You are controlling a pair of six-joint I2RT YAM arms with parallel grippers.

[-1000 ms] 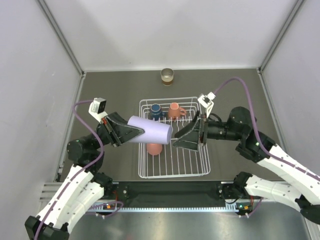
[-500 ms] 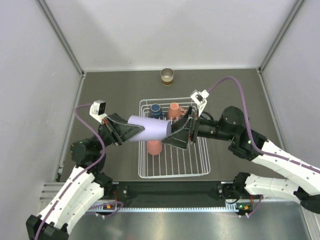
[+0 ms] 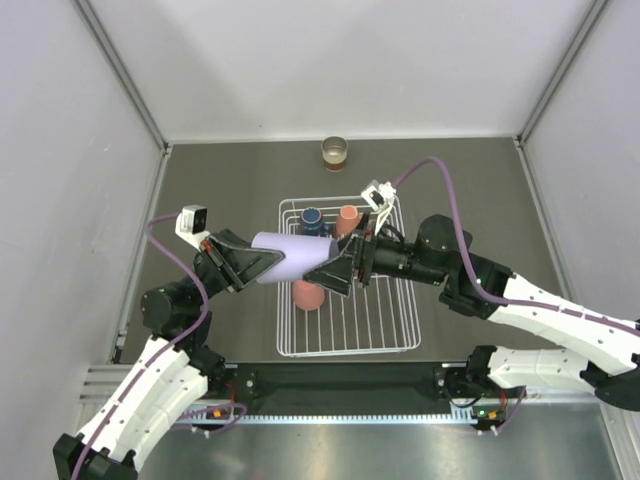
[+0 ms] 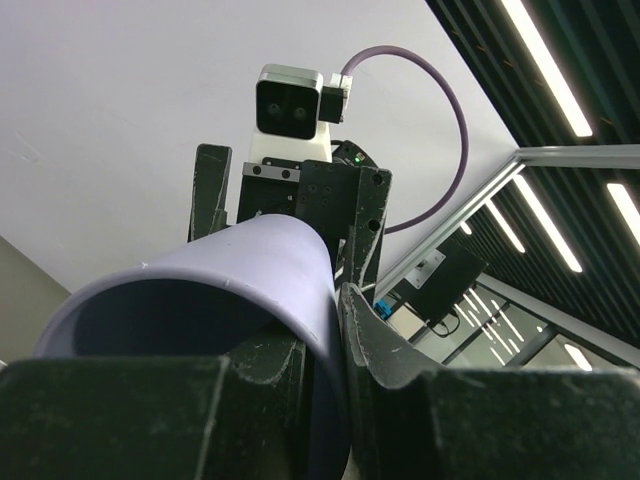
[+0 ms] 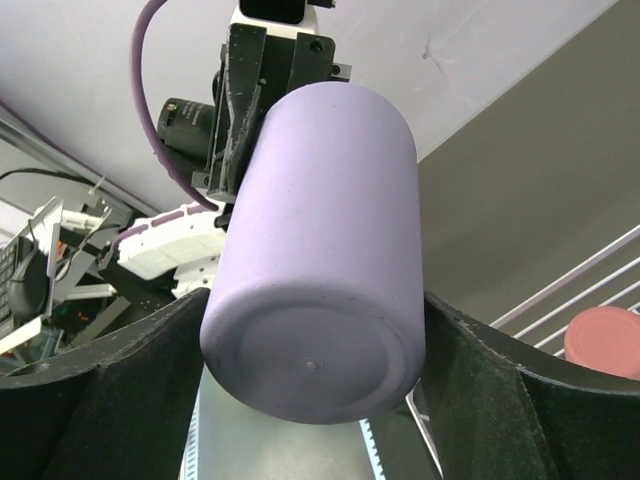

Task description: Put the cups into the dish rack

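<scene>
The lavender tumbler (image 3: 292, 257) is being held level over the dish rack (image 3: 345, 352), mouth end clamped in the left pincer (image 3: 275, 260), long axis aimed at the right pincer (image 3: 320, 274), whose spread jaws are flanking its base; grip unconfirmed.

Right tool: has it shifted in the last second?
Yes. The right tool slid left across the dish rack, now flanking the base of the lavender tumbler.

You see: lavender tumbler (image 3: 293, 258), pink tumbler (image 3: 308, 296), terracotta mug (image 3: 347, 218), dark blue mug (image 3: 313, 218), brown-and-cream cup (image 3: 334, 152), white wire rack (image 3: 400, 330).
</scene>
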